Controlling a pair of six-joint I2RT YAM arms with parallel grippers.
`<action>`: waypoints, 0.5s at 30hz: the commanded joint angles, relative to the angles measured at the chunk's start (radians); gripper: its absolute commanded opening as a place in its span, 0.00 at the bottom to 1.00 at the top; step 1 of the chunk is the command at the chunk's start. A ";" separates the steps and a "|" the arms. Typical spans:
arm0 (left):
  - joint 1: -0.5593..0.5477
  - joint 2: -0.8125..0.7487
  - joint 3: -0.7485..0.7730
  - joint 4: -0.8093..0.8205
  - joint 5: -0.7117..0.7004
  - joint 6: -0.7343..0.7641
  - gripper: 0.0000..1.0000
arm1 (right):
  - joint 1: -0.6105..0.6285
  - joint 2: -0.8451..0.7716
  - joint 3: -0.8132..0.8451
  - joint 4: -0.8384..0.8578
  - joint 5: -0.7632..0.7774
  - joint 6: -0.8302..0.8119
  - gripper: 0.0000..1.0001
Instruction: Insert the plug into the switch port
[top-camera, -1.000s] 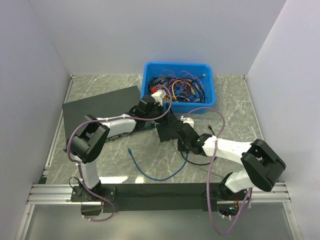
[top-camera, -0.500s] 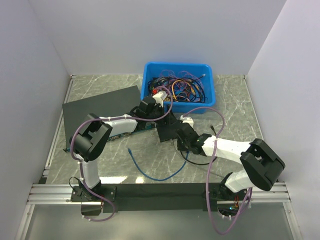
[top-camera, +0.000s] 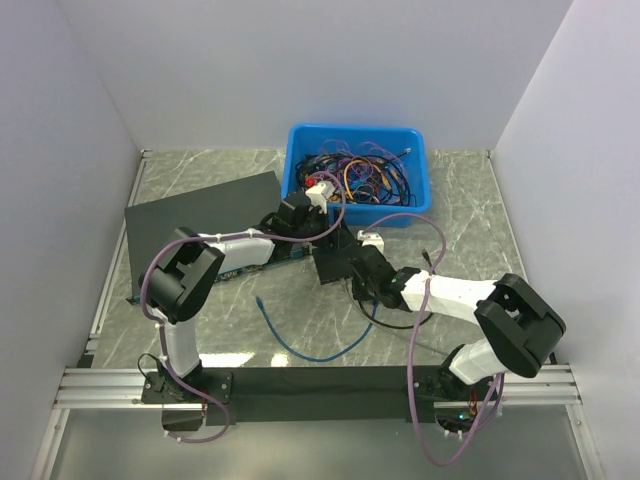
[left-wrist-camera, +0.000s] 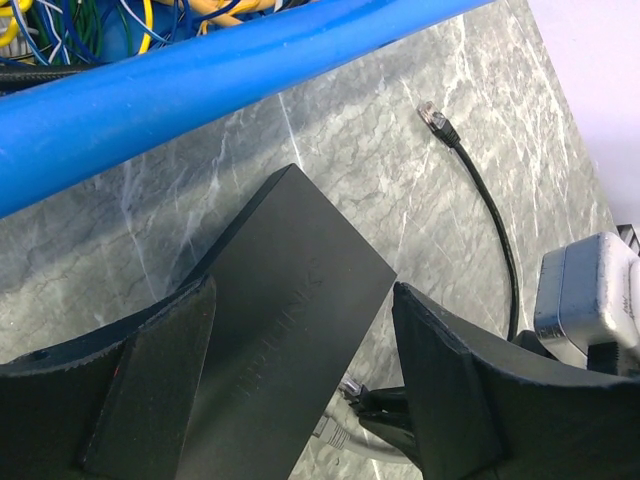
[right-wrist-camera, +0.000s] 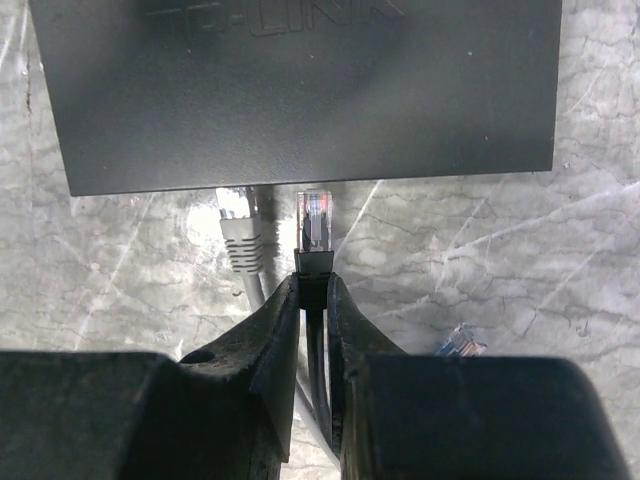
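Observation:
The small black box (right-wrist-camera: 300, 90) lies flat; its near edge faces my right gripper and the ports on it are hidden under that edge. My right gripper (right-wrist-camera: 314, 290) is shut on the black boot of a clear connector (right-wrist-camera: 316, 222) on a thin black cable, its tip just short of the box edge. A grey connector (right-wrist-camera: 238, 228) sits at that edge beside it. The blue cable's plug (right-wrist-camera: 460, 342) lies loose on the table to the right. My left gripper (left-wrist-camera: 300, 390) is open, its jaws either side of the box (left-wrist-camera: 290, 300).
A blue bin (top-camera: 357, 165) of tangled cables stands behind the box. A large flat black unit (top-camera: 200, 225) lies at the left. The blue cable (top-camera: 300, 345) loops across the table in front. The black cable's other end (left-wrist-camera: 430, 112) lies on the marble.
My right gripper has edged a little toward the box's near edge with the black connector. My left arm has barely shifted.

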 joint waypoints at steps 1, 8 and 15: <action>0.007 -0.003 -0.007 0.062 0.029 0.015 0.77 | 0.007 -0.003 0.024 0.051 0.006 -0.015 0.00; 0.014 -0.010 -0.013 0.050 0.031 0.026 0.76 | 0.007 -0.020 -0.008 0.100 0.000 -0.029 0.00; 0.014 -0.019 -0.040 0.063 0.006 0.023 0.76 | 0.007 -0.063 -0.031 0.140 -0.004 -0.016 0.00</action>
